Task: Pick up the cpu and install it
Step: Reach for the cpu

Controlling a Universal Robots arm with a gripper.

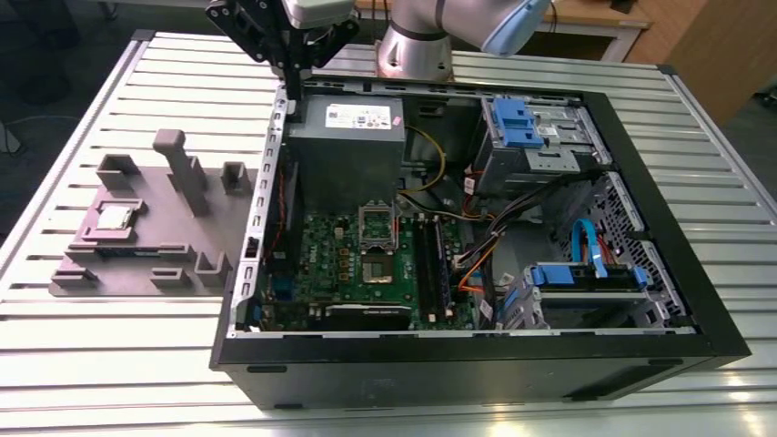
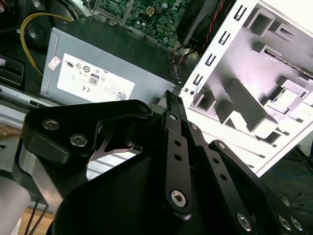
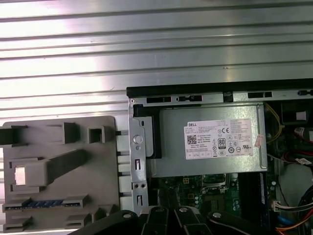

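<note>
Closest, my pincer [image 2: 172, 98] is hanging over the wall of the computer case [image 1: 486, 350], tips pressed together and gripping nothing. Well apart from it, beyond that wall, the cpu [image 1: 116, 217] is lying flat in the grey holder [image 1: 164, 223]. I am judging it light, stiff, slick-topped and fragile underneath, so I am favouring its thin edges.

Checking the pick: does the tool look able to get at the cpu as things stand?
Probably yes. The cpu lies uncovered on the grey fixture beside the computer case; the tool hangs over the case's edge, with nothing between, though fixture posts stand near it.
</note>
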